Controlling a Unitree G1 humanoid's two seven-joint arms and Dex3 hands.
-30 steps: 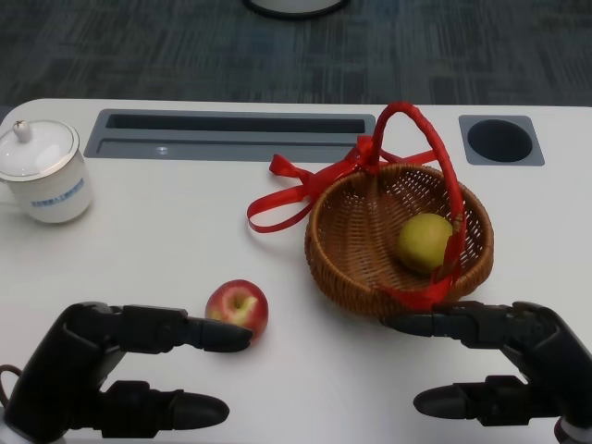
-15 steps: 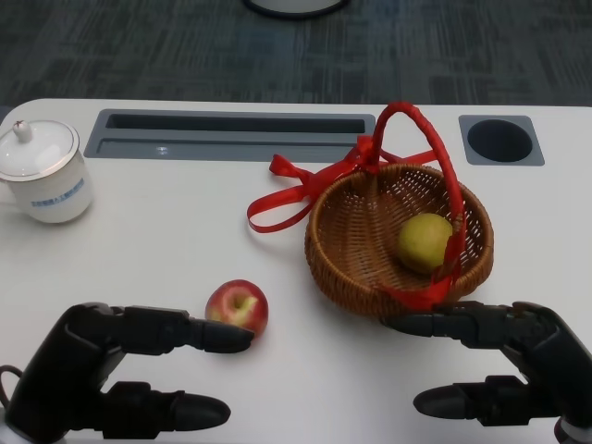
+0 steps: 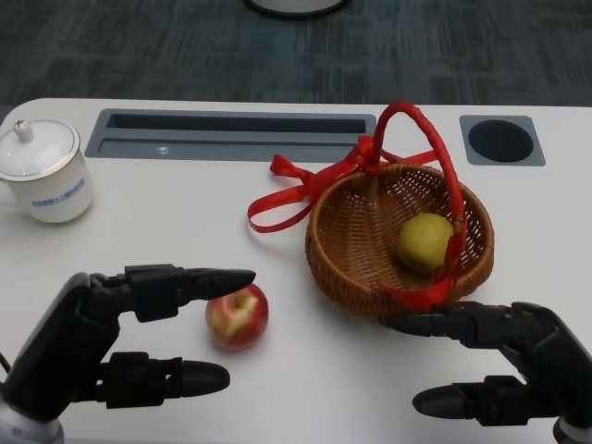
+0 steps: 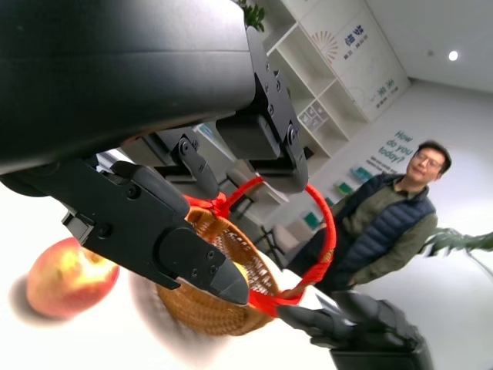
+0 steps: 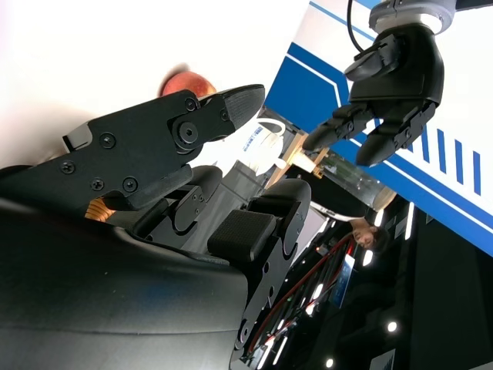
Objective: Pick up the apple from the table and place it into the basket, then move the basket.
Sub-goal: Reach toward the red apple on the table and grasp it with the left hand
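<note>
round glossy apple (image 3: 237, 316), woven wicker basket (image 3: 344, 248)

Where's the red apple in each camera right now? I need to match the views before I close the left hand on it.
Head view: red apple on the table, lower centre-left, between the left hand's spread fingers.
Left wrist view: apple at the picture's lower left, beside the wicker basket.
Right wrist view: only a blurred red sliver above the right hand's finger.
Shared landmark: the basket's red handle.
</note>
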